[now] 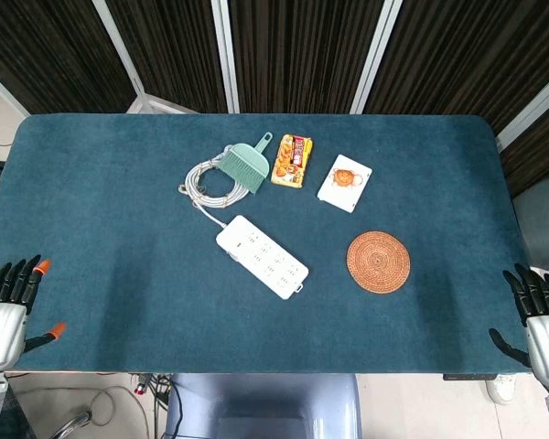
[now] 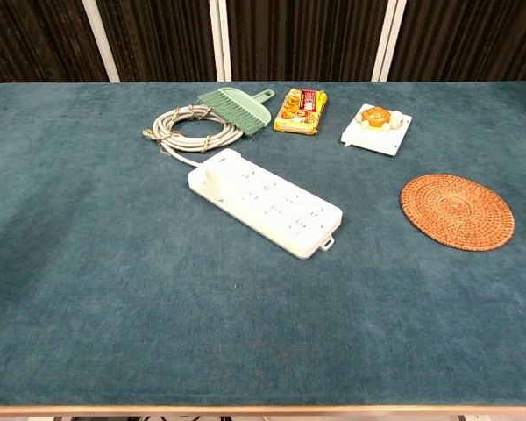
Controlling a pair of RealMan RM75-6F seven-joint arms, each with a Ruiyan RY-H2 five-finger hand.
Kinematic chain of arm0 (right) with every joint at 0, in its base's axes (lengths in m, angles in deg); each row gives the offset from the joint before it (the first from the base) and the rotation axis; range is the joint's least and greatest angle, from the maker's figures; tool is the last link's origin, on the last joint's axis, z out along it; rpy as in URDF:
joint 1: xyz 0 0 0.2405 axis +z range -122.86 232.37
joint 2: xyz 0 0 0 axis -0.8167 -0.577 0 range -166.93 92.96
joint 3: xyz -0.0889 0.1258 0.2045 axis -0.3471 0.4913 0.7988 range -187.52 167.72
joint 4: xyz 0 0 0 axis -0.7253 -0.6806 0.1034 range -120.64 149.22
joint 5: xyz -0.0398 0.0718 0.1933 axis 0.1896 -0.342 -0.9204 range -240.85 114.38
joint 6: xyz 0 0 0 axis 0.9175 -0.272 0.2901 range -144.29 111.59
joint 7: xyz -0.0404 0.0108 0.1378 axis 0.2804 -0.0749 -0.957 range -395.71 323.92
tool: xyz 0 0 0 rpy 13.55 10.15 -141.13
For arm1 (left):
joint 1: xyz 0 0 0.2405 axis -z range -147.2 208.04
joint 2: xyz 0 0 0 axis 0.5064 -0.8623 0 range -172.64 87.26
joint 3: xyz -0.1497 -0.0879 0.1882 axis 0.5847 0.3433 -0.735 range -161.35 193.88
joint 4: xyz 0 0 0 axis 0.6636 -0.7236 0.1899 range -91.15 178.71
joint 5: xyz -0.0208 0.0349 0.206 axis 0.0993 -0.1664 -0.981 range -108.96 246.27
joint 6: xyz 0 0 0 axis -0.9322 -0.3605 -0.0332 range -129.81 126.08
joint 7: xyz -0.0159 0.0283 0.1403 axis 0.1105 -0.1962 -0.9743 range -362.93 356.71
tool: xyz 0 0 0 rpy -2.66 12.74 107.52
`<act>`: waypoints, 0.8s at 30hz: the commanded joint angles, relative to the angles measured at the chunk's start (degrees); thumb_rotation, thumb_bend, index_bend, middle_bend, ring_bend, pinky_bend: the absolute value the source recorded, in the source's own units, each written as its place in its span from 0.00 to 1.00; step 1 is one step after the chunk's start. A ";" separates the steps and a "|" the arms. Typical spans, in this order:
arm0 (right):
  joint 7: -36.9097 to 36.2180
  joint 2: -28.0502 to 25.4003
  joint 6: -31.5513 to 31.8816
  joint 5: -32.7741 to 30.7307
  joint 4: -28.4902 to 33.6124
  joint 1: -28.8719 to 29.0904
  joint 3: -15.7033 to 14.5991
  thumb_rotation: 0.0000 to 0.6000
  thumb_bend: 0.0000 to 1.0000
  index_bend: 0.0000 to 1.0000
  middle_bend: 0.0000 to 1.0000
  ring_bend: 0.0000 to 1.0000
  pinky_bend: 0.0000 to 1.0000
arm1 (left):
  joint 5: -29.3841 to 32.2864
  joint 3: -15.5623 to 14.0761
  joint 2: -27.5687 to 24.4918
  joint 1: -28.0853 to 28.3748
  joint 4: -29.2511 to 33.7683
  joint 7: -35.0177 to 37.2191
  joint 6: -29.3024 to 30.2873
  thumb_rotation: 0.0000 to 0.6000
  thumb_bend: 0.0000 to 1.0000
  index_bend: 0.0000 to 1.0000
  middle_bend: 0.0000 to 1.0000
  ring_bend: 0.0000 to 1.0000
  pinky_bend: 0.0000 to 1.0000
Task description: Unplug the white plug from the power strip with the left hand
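Note:
The white power strip [image 1: 262, 256] [image 2: 266, 200] lies diagonally near the table's middle. A white plug [image 2: 215, 174] [image 1: 238, 239] stands upright in its far-left end. My left hand [image 1: 11, 302] rests at the table's near-left edge, fingers spread and holding nothing, far from the strip. At the near-right edge my right hand [image 1: 537, 315] also lies open and empty. Neither hand shows in the chest view.
A coiled grey cable [image 1: 207, 180] [image 2: 186, 129] lies behind the strip, with a green brush [image 1: 247, 163] [image 2: 239, 109] on it. Further right are a yellow snack pack [image 1: 292, 160] [image 2: 301, 109], a white card [image 1: 345, 182] [image 2: 377, 127] and a round woven coaster [image 1: 378, 262] [image 2: 457, 210].

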 commanded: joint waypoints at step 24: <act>4.29 1.52 -2.03 10.04 1.86 4.64 -1.88 1.00 0.30 0.00 0.00 0.00 0.00 | -1.32 1.18 -1.40 3.76 4.92 -3.01 -3.99 1.00 0.00 0.00 0.01 0.00 0.00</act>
